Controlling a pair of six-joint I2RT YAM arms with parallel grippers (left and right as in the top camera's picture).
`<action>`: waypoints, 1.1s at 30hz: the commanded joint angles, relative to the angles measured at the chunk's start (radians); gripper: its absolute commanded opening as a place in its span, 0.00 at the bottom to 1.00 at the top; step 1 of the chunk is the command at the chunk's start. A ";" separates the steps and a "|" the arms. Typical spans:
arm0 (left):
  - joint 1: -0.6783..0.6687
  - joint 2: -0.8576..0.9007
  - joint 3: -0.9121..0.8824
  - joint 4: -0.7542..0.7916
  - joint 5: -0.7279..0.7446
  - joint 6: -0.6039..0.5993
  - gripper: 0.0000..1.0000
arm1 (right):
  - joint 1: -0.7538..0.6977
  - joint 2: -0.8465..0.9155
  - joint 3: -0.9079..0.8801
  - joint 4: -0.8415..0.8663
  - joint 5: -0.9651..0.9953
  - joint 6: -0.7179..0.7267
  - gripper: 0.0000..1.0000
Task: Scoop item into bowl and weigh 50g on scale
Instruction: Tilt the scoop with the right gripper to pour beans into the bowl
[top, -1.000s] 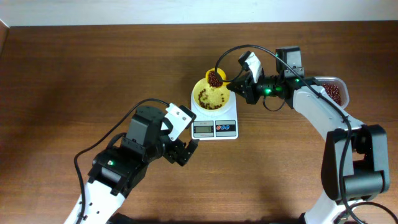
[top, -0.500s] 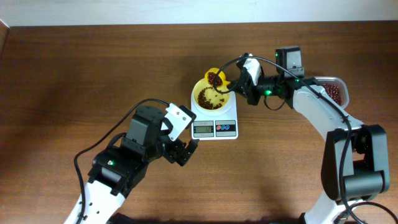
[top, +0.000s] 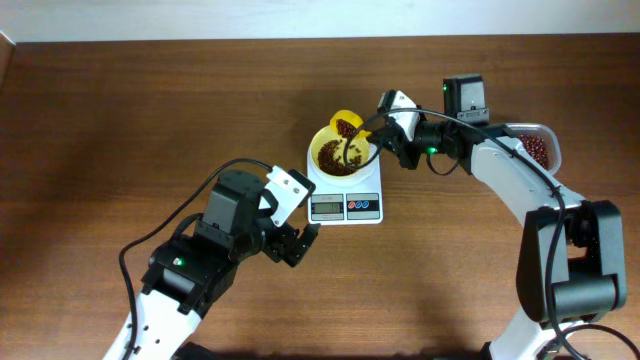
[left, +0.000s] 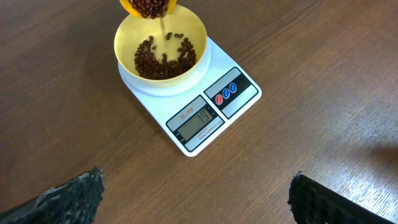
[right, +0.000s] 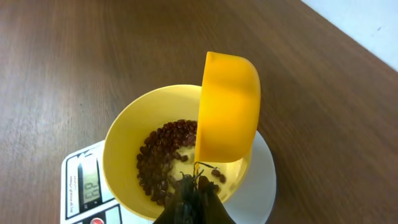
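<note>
– Progress on the weighing, as you judge it?

– Partway. The small round pale yellow bowl (top: 314, 150) stands on the small white digital kitchen scale (top: 345, 208). A loose layer of small dark reddish-brown beans (left: 163, 59) covers part of its floor. A tipped orange-yellow plastic scoop (right: 227, 115) hangs over the bowl's far rim with more beans showing in its mouth, so I read this as mid-pour.

– And what is left?

– Emptying that scoop and checking the display, which is too blurred for me to read surely. Probably also fetching more from the clear plastic container (top: 535, 148), well off at the right of the brown wooden table (top: 150, 100); beans lie in it.

– Hands?

– The right gripper (right: 193, 202) is clenched on the scoop's thin handle. The left gripper (left: 196, 186) is spread wide, grasping nothing. It hovers near the scale's display side, apart from it.

– Which way do things point?

– From overhead, the scoop's long axis runs from the right gripper leftward and a little away from the robot. Its cup end is over the bowl with the mouth rolled downward; the right wrist view shows only its smooth back. The scale's long axis runs far to near, with the platform and bowl at the far end and the display and three round buttons toward the robot.
</note>
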 joint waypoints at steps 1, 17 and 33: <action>-0.004 0.001 -0.008 0.001 0.014 0.016 0.99 | 0.005 0.006 0.001 0.003 -0.003 -0.090 0.04; -0.004 0.002 -0.008 0.001 0.014 0.016 0.99 | 0.005 0.006 0.001 -0.048 -0.003 -0.362 0.04; -0.004 0.001 -0.008 0.001 0.014 0.017 0.99 | 0.005 0.006 0.002 -0.046 -0.087 -0.097 0.04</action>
